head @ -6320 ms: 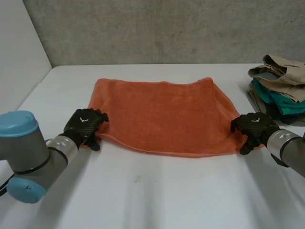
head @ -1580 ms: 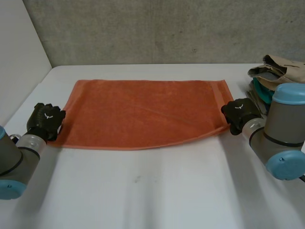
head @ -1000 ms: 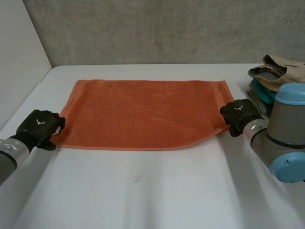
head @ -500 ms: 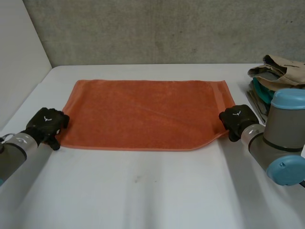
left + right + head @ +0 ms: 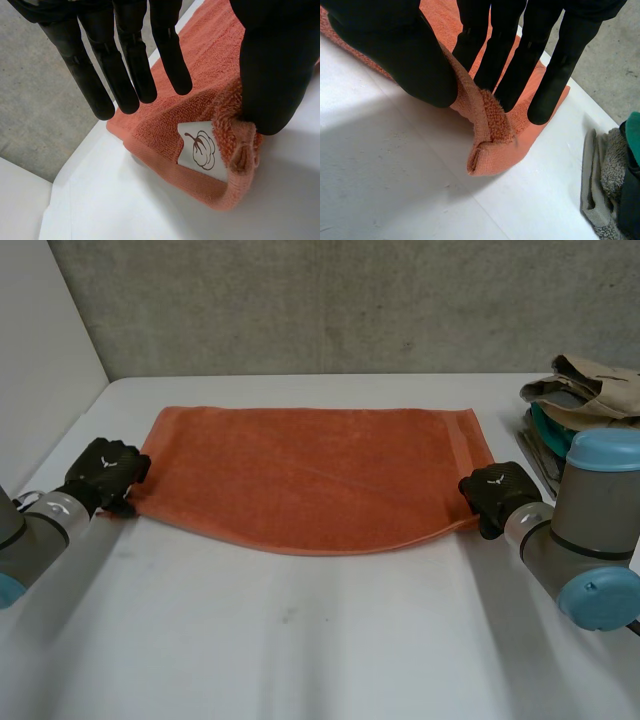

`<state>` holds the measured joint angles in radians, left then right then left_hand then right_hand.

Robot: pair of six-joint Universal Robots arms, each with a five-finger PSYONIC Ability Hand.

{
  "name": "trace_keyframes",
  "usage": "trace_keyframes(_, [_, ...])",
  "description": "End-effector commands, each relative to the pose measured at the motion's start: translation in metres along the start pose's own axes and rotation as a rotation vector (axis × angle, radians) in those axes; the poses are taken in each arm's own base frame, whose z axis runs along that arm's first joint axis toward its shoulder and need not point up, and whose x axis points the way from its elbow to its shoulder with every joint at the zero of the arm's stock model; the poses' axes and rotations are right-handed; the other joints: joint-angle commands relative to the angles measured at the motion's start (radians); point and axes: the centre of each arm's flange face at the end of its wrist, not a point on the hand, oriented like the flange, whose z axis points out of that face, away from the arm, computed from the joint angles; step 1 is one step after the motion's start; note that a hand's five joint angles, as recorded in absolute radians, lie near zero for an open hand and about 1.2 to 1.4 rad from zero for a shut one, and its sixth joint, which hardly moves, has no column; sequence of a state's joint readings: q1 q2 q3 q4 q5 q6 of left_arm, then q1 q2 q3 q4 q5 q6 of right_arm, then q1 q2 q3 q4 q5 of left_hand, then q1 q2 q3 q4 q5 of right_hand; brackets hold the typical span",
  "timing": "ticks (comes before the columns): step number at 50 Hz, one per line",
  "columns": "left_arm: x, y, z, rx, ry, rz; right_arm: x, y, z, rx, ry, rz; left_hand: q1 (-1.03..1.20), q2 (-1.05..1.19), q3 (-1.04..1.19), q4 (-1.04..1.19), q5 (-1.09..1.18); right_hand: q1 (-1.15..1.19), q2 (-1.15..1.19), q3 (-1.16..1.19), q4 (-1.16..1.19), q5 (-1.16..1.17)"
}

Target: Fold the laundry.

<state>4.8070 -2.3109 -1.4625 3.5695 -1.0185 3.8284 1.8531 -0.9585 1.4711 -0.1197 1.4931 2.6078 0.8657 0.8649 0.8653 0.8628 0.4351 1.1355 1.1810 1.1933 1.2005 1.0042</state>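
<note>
White tabletop [image 5: 300, 640] carries the orange towel [image 5: 310, 475] mid-frame, long axis left to right, each lower corner pinched: left robot hand [image 5: 103, 470] at frame left, right robot hand [image 5: 497, 492] at frame right.

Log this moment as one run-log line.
left hand: pinches orange towel near-left corner | right hand: pinches near-right corner | towel middle: flat on white table

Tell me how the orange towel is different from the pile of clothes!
The towel is spread out in the middle of the table; the pile is heaped at its right edge. The towel is all orange; the pile mixes tan, teal and grey. The left hand and right hand each pinch a near corner of the towel; no hand touches the pile. Both are cloth on the white table.
</note>
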Motion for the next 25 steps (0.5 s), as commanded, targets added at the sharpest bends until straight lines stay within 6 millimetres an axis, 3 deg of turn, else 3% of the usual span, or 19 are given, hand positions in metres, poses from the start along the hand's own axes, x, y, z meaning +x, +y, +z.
trace_keyframes(1, [0.002,0.001,0.000,-0.010,0.001,-0.004,0.000,0.000,0.000,-0.002,0.000,0.000,0.301,0.301,0.301,0.303,0.557,0.261,0.215,0.203,0.196,0.218])
trace_keyframes(5, [0.005,0.003,-0.002,-0.023,0.008,-0.013,0.001,-0.001,0.000,0.001,0.005,0.000,0.530,0.531,0.531,0.533,0.786,0.261,0.215,0.203,0.196,0.218])
trace_keyframes(10, [0.010,0.002,-0.012,-0.075,0.037,-0.047,0.005,-0.008,-0.002,0.015,0.014,-0.005,0.531,0.531,0.531,0.533,0.787,0.261,0.215,0.203,0.196,0.218])
trace_keyframes(13, [0.007,-0.016,-0.032,-0.134,0.059,-0.079,0.006,-0.013,-0.006,0.015,0.005,-0.025,0.531,0.531,0.531,0.533,0.787,0.261,0.215,0.203,0.196,0.218])
trace_keyframes(18, [0.009,-0.036,-0.064,-0.191,0.094,-0.114,0.015,-0.031,-0.034,-0.025,-0.020,-0.135,0.531,0.531,0.531,0.533,0.787,0.261,0.215,0.203,0.196,0.218])
trace_keyframes(21, [-0.001,-0.042,-0.077,-0.186,0.059,-0.105,0.015,-0.034,-0.042,-0.054,-0.051,-0.171,0.531,0.531,0.531,0.533,0.787,0.261,0.215,0.203,0.196,0.218])
trace_keyframes(25, [-0.015,-0.036,-0.075,-0.142,-0.014,-0.061,0.014,-0.036,-0.043,-0.047,-0.060,-0.171,0.531,0.531,0.531,0.533,0.787,0.261,0.215,0.203,0.196,0.218])
